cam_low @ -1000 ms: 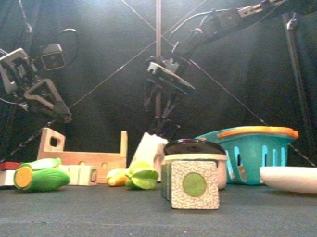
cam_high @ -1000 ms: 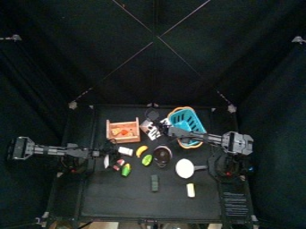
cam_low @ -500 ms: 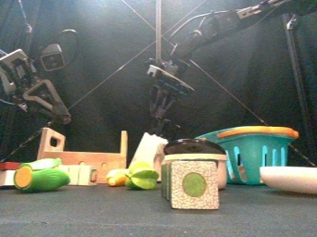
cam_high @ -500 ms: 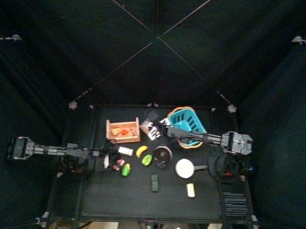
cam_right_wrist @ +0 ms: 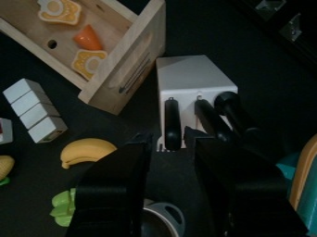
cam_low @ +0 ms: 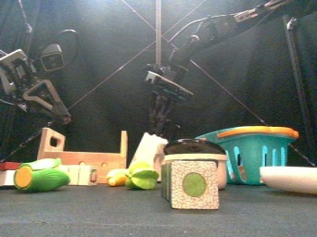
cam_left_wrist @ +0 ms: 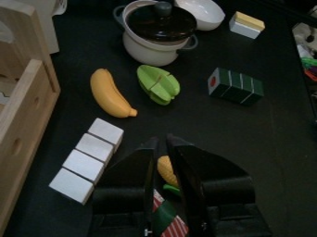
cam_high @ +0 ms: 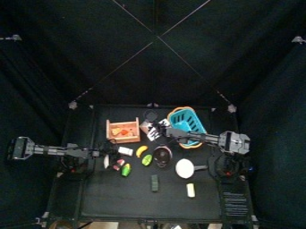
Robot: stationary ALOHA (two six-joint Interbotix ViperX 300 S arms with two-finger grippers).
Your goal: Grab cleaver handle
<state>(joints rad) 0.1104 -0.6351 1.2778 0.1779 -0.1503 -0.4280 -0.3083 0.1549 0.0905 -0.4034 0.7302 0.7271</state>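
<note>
- My right gripper point(cam_right_wrist: 172, 139) hangs over the cleaver handle point(cam_right_wrist: 171, 118), which sticks out of the white block point(cam_right_wrist: 186, 79) right of the crate point(cam_right_wrist: 106, 42).
- Its jaws straddle the handle, apart, not clamped: closing remains.
- The left gripper point(cam_left_wrist: 164, 148) rests left, jaws barely parted, empty.

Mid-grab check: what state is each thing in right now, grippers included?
right gripper: open, jaws either side of a dark handle
cleaver handle: seated in its block, not gripped
white block: three dark handles in it
pot: lid on
wooden crate: food pieces inside
left gripper: parked over the table's left side
</note>
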